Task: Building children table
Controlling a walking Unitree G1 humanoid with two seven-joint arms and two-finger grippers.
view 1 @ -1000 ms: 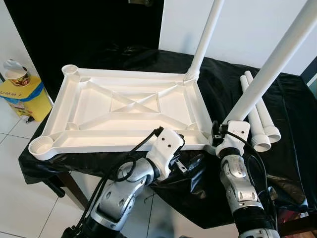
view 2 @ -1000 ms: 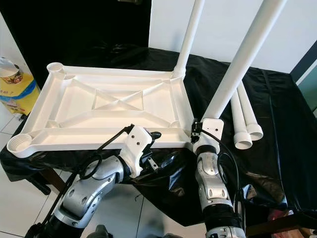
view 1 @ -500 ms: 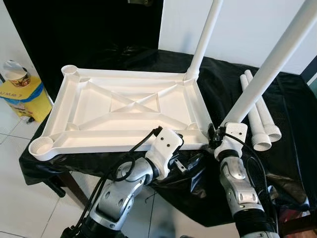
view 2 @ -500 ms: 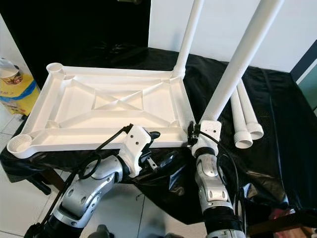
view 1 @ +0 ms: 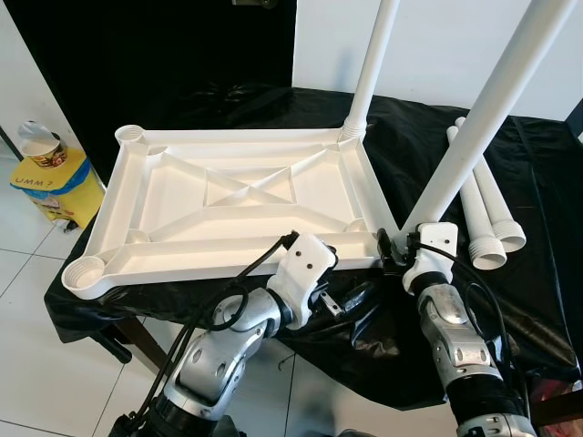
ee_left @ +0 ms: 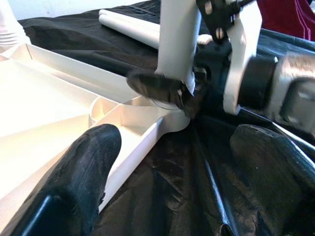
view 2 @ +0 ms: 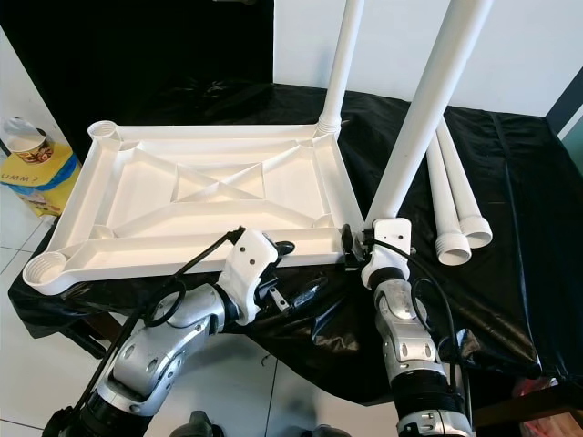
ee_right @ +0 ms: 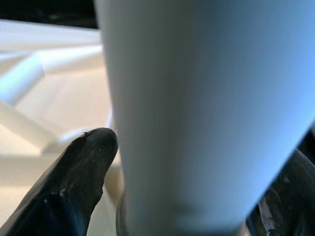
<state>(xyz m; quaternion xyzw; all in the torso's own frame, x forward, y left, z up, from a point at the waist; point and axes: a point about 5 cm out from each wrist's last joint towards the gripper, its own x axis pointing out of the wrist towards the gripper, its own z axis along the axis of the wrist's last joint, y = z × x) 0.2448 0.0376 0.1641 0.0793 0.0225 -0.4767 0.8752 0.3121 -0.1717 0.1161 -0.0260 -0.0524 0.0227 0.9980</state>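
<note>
The white table top [view 1: 237,196] lies upside down on a black-draped table. One white leg [view 1: 369,64] stands in its far right corner socket. My right gripper [view 1: 398,248] is shut on a second leg [view 1: 474,118], which leans up to the right with its lower end at the near right corner [ee_left: 172,98]. In the right wrist view that leg [ee_right: 197,108] sits between the black fingers [ee_right: 78,172]. My left gripper [ee_left: 182,162] is open, low beside the top's front edge, pointing at that corner.
Two spare legs [view 1: 483,209] lie side by side on the black cloth [view 1: 537,255] at the right. Empty sockets sit at the near left [view 1: 84,271] and far left [view 1: 129,137] corners. A yellow box with a cup [view 1: 50,173] stands on the floor at the left.
The camera has shifted slightly. My right gripper has brought the leg's lower end a little closer to the near right corner. The left arm has stayed put.
</note>
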